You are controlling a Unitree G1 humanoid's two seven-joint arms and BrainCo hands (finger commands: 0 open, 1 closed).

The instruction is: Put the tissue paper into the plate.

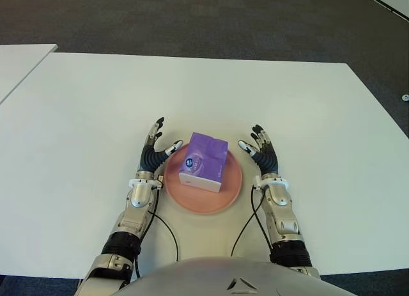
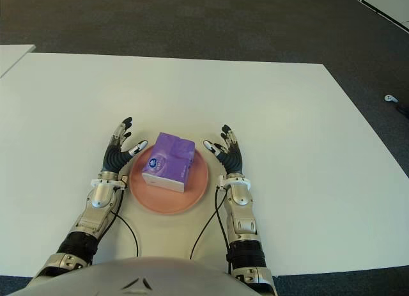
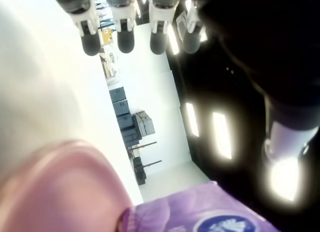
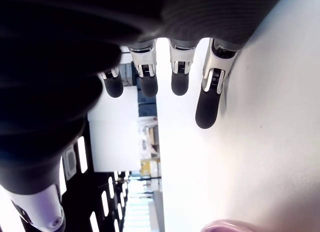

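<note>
A purple tissue pack (image 1: pixel 204 162) with a round white-and-blue label lies inside the pink plate (image 1: pixel 231 192) near the table's front edge. My left hand (image 1: pixel 155 149) stands just left of the plate with fingers spread, holding nothing. My right hand (image 1: pixel 261 149) stands just right of the plate, fingers likewise spread and apart from the pack. In the left wrist view the purple pack (image 3: pixel 200 212) and the pink plate rim (image 3: pixel 65 187) show beyond my straight fingers (image 3: pixel 125 39). The right wrist view shows extended fingers (image 4: pixel 207 104) over bare table.
The white table (image 1: pixel 192 91) stretches wide behind and to both sides of the plate. Another white table edge (image 1: pixel 19 59) shows at the far left. Dark carpet (image 1: pixel 192 21) lies beyond. Thin black cables (image 1: pixel 169 232) run from my wrists toward my body.
</note>
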